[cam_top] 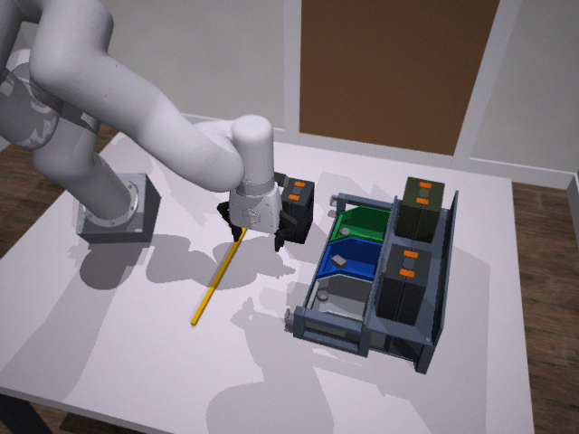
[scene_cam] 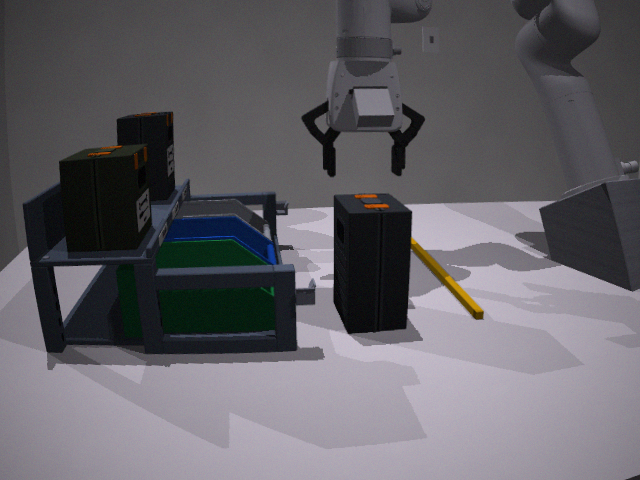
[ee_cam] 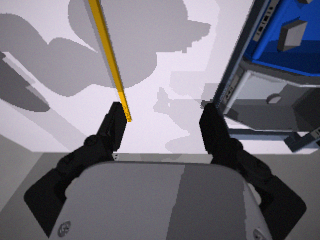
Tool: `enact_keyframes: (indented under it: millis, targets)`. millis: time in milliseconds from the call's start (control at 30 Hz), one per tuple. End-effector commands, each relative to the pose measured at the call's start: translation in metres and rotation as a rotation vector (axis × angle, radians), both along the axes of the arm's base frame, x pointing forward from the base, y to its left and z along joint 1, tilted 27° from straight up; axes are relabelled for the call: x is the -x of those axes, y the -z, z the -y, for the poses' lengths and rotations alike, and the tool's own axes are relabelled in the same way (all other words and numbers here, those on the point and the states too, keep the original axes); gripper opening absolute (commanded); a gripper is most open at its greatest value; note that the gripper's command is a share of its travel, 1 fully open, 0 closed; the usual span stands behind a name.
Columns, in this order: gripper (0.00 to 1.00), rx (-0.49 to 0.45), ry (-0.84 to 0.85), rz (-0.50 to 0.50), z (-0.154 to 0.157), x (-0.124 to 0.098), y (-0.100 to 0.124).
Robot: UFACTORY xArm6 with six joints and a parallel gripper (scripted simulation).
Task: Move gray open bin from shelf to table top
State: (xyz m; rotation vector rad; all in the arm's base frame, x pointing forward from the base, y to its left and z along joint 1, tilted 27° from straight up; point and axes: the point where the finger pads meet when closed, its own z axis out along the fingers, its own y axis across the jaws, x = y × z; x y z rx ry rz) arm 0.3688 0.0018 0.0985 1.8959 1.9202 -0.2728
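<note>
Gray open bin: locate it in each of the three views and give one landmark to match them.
Top: the gray bin sits in the shelf's near compartment, right of centre, beside the blue bin.
Exterior: only its far rim shows, behind the blue bin, at left.
Wrist: at the right edge, the gray bin lies below the blue bin.
Shared landmark: the yellow bar on the table.

gray bin [scene_cam: 235, 205] mostly hidden, arm [cam_top: 93, 84] cropped
</note>
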Motion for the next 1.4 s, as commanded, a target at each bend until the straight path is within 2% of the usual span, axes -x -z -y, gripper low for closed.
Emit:
enact_keyframes:
  millis: [0,133,533,700,1100,1267,1367]
  targets:
    - [1.0,-0.001,-0.001,0.003,0.002,-0.01,-0.004]
    - [1.0,-0.001,-0.001,0.004,0.011,-0.048,-0.015]
    - [1.0,-0.001,-0.001,0.004,0.011,-0.048,-0.015]
    - [1.0,-0.001,-0.001,0.004,0.024,-0.098,-0.029]
    - [1.0,-0.001,-0.001,0.004,0.024,-0.098,-0.029]
    - [1.0,-0.001,-0.001,0.004,0.036,-0.149,-0.044]
    - [1.0,-0.001,-0.001,0.004,0.036,-0.149,-0.044]
